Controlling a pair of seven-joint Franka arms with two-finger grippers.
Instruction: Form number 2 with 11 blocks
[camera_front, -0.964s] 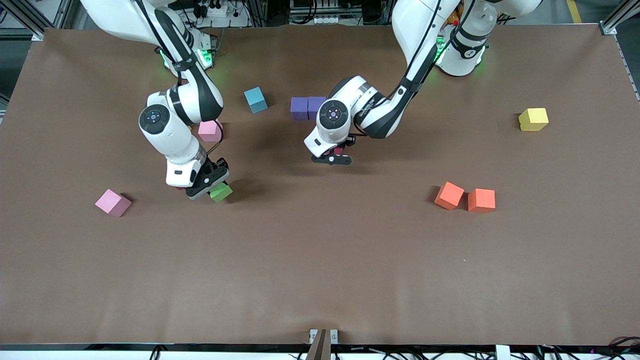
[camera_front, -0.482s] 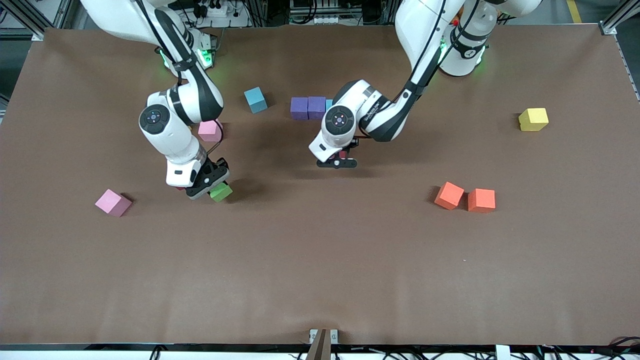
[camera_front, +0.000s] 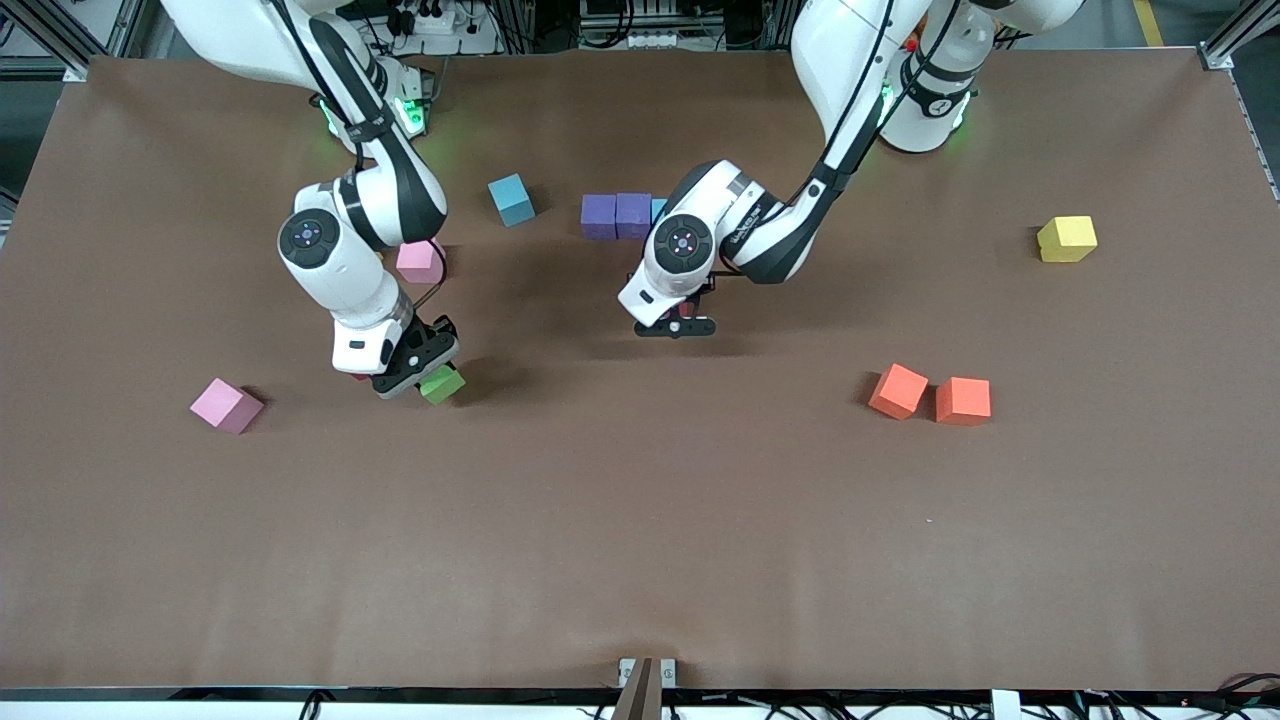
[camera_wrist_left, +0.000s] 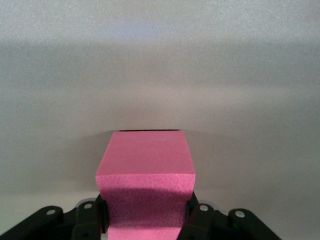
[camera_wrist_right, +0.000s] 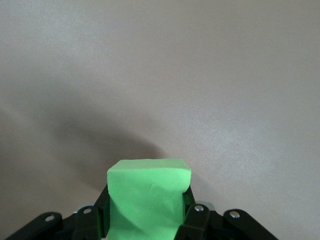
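Note:
My left gripper (camera_front: 680, 325) is shut on a pink block (camera_wrist_left: 145, 160), low over the table close to two touching purple blocks (camera_front: 615, 215). A light blue sliver (camera_front: 657, 208) shows beside them, under the left arm. My right gripper (camera_front: 430, 378) is shut on the green block (camera_front: 443, 385), low over the table between two pink blocks (camera_front: 418, 260) (camera_front: 226, 404). The green block (camera_wrist_right: 149, 185) fills the jaws in the right wrist view. A blue block (camera_front: 511, 199) lies toward the robots' bases. No number 2 shape shows; the blocks lie scattered.
Two orange blocks (camera_front: 897, 390) (camera_front: 963, 400) sit side by side toward the left arm's end, and a yellow block (camera_front: 1066, 238) lies farther from the camera than they do. The brown table (camera_front: 640, 540) stretches bare toward the front camera.
The left gripper with its pink block has shifted slightly toward the left arm's end, uncovering the light blue sliver beside the purple blocks. The right arm has not moved.

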